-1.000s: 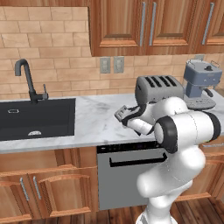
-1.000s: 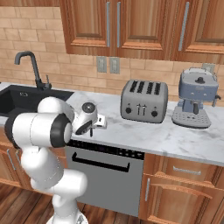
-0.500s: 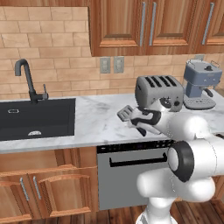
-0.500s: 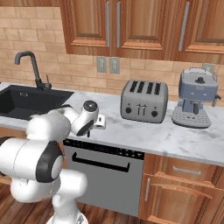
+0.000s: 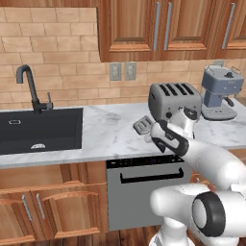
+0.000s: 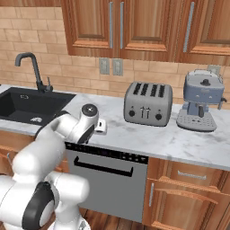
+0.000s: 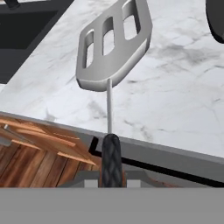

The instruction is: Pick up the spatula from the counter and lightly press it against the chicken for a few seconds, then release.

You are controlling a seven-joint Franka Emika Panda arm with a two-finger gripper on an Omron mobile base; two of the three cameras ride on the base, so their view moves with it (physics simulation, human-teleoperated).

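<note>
The gripper is pressed together on the black ribbed handle of the spatula, its jaws pinching the grip with the thin metal shaft running straight out from between them. The spatula is off the toaster's front left corner, just in front of it and toward the sink side, over the marble counter near its front edge. Its slotted grey blade has three long openings and points away from the hand, out over the marble, while the handle end hangs past the counter's front lip above the dishwasher, which sits below and in front of the toaster. The blade looks tilted, its far end higher than the end joined to the shaft; whether its lower edge touches the marble cannot be told. In the left base view the white arm bends in from the lower right and crosses in front of the toaster's lower face. The black sink with its dark faucet lies well to the left of the toaster, and a blue-grey coffee machine stands just to the toaster's right against the brick wall.
</note>
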